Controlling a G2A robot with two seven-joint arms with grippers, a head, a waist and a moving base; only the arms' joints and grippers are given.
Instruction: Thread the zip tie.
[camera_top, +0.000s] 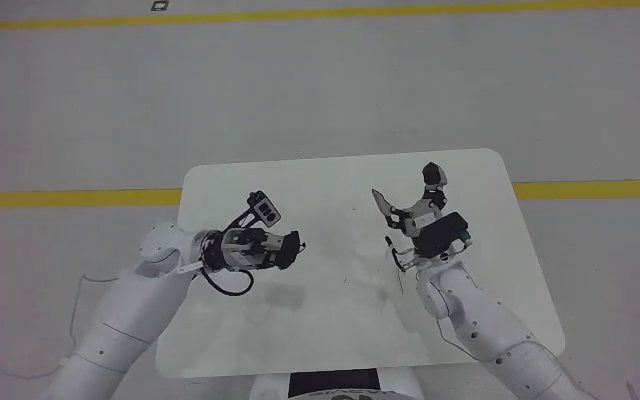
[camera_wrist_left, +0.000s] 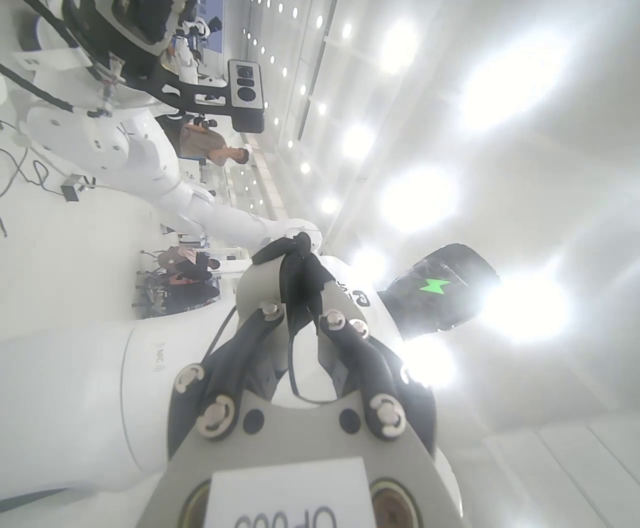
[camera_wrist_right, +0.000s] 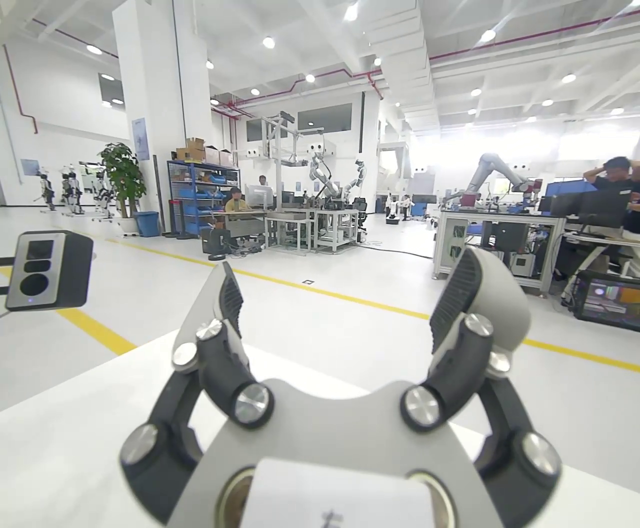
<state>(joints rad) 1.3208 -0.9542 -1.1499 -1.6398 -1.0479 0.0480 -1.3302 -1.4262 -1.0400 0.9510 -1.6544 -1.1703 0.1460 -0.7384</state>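
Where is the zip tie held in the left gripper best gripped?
Mid-strap of the zip tie, with the open right gripper, closing across its width: the left gripper holds it up in the air, leaving its free length to catch.

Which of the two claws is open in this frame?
The right claw, its fingers spread wide with nothing between them. The left claw is pinched shut on a thin black strand.

Findings: surface (camera_top: 330, 330) plain white. Floor (camera_top: 300, 90) pale grey, crossed by yellow lines (camera_top: 80, 197) at top and mid frame. Right gripper (camera_wrist_right: 345, 265) has silver-grey plates, black links and black ribbed pads (camera_wrist_right: 231, 300). Left gripper (camera_wrist_left: 300, 246) has a grey base and black fingers. The zip tie (camera_wrist_left: 292, 360) is thin and black.
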